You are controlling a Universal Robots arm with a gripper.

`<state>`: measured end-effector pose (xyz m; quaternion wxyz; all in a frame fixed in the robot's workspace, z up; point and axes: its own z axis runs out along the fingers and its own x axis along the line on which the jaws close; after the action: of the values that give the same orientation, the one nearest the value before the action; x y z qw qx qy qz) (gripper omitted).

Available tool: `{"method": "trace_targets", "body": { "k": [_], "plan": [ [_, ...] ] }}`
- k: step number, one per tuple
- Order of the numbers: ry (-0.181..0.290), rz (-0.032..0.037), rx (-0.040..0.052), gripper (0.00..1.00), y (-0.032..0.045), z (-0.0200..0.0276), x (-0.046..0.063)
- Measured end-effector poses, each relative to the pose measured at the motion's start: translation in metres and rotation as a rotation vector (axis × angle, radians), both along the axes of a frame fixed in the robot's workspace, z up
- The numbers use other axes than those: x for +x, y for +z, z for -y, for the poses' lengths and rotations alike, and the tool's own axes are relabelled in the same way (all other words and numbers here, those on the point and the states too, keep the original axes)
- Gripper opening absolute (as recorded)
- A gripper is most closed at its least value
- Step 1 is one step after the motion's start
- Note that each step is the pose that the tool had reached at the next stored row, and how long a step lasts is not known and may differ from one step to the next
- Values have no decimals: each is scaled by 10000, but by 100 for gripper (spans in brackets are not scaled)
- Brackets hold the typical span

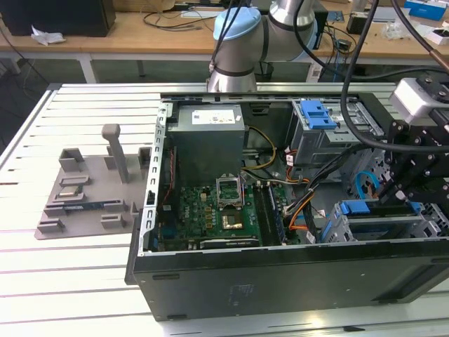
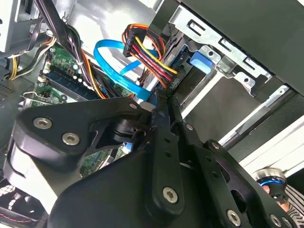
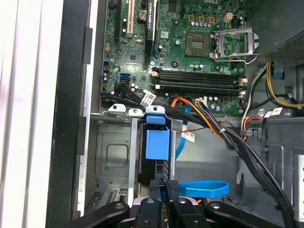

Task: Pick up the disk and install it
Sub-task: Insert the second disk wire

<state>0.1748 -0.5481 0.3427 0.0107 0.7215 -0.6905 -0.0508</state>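
Blue-framed disk (image 3: 156,145) is sitting in its bay; gripper (image 3: 168,190) is pressing with jaws together, best kept square

Green circuit board (image 1: 210,217) in the middle of a black computer case (image 1: 280,281), dotted with silver and black parts. Above it sits a grey power box (image 1: 209,144) with a white sticker. Bright blue plastic tab (image 3: 157,144) on the drive in the first wrist view, silver metal cage (image 3: 114,156) around it. A light blue ribbon cable (image 2: 116,71) loops in the second wrist view, next to a red, yellow, orange and black wire bundle (image 2: 147,52). Gripper (image 2: 164,123) is matte black with silver screws. White slatted table (image 1: 63,281) and a grey fixture plate (image 1: 91,196) on the exterior view's left. The arm (image 1: 242,35) has pale blue caps on silver.
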Motion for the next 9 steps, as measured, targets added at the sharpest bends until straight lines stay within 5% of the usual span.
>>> {"method": "trace_targets", "body": {
  "k": [9],
  "plan": [
    [-7, -1, 46, 16, -30, 6, 2]
  ]
}}
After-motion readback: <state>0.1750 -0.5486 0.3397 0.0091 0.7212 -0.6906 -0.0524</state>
